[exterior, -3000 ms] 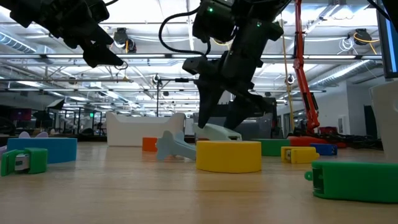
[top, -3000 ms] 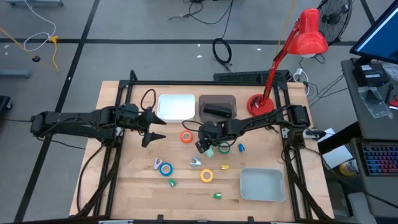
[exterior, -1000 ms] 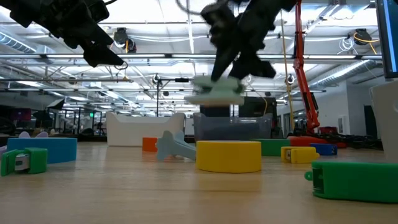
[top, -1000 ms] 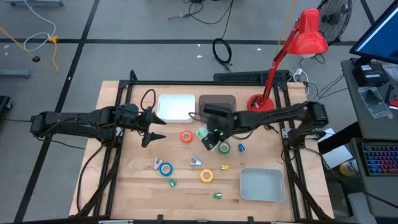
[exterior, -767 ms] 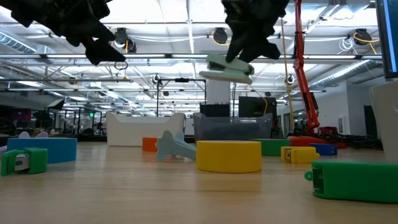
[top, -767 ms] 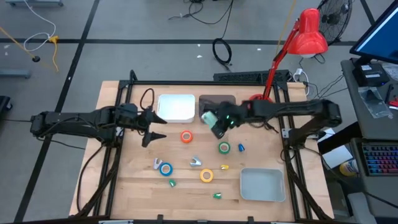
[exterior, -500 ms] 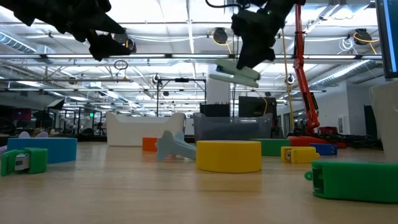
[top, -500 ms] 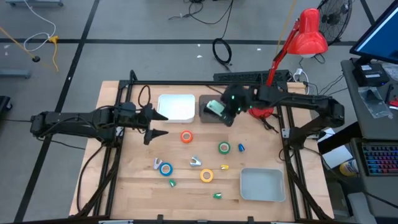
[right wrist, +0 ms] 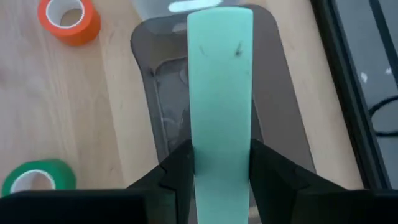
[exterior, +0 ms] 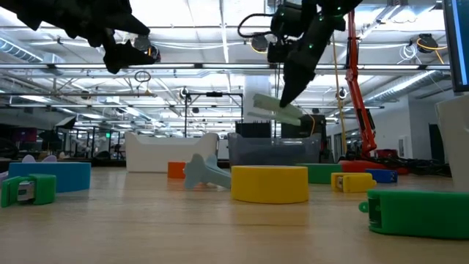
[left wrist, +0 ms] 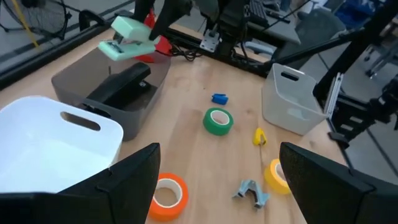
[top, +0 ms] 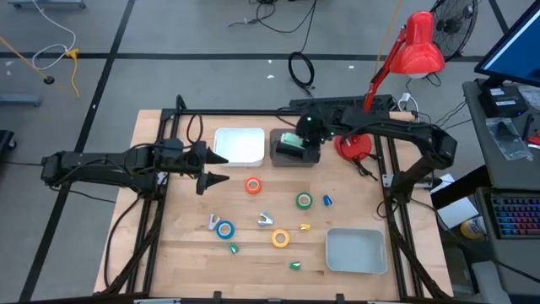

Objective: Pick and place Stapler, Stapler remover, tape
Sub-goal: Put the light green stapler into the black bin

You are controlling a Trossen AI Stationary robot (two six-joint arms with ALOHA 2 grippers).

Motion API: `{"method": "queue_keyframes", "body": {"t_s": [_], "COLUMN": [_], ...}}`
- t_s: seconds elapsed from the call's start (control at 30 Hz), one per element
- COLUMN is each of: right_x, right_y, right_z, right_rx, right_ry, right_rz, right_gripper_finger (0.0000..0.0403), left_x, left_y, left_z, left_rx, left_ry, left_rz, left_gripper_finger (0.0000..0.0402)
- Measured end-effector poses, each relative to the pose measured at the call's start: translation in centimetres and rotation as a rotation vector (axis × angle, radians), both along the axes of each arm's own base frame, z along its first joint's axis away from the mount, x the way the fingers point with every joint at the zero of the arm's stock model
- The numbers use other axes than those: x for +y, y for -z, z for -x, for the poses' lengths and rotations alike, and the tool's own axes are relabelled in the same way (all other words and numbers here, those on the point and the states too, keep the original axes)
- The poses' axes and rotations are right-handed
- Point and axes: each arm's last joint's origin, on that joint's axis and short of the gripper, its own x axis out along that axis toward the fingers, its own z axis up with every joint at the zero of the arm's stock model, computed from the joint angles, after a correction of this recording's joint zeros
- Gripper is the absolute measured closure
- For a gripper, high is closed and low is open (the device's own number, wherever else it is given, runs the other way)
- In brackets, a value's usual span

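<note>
The right gripper (top: 297, 140) has carried the mint-green plastic stapler (right wrist: 220, 93) it holds tight up over the dark grey bin (top: 294, 157) at top middle, so dropping it in looks next.

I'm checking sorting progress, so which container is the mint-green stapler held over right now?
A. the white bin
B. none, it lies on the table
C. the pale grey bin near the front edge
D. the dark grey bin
D: the right gripper holds the mint-green stapler in the air above the dark grey bin, which already holds a black stapler.
</note>
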Motion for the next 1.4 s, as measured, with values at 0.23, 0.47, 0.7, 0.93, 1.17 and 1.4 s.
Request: {"method": "queue_keyframes", "body": {"t_s": [0.23, 0.47, 0.7, 0.93, 1.17, 1.4], "right_x": [-0.2, 0.0, 0.0, 0.3, 0.4, 0.3], "right_y": [2.2, 3.4, 3.3, 4.8, 6.1, 6.1], "right_z": [-1.1, -1.7, -1.9, -1.4, -1.0, -1.0], "right_rx": [0.054, 0.077, 0.065, 0.089, 0.114, 0.126], "right_ry": [-0.050, -0.105, -0.126, -0.127, -0.070, -0.097], "right_rz": [-0.060, -0.110, -0.091, -0.103, -0.092, -0.053], "right_gripper_finger": [0.0285, 0.0285, 0.0285, 0.0285, 0.0285, 0.0285], "left_x": [0.0, 0.0, 0.0, 0.0, 0.0, 0.0], "left_y": [0.0, 0.0, 0.0, 0.0, 0.0, 0.0], "left_z": [0.0, 0.0, 0.0, 0.0, 0.0, 0.0], "left_rx": [-0.005, -0.005, -0.004, -0.004, -0.004, -0.004], "left_ry": [-0.010, -0.010, -0.008, -0.005, -0.005, -0.007], "left_rz": [0.029, 0.029, 0.024, 0.016, 0.016, 0.019], "left_gripper_finger": [0.0069, 0.0069, 0.0068, 0.0068, 0.0068, 0.0068]}}
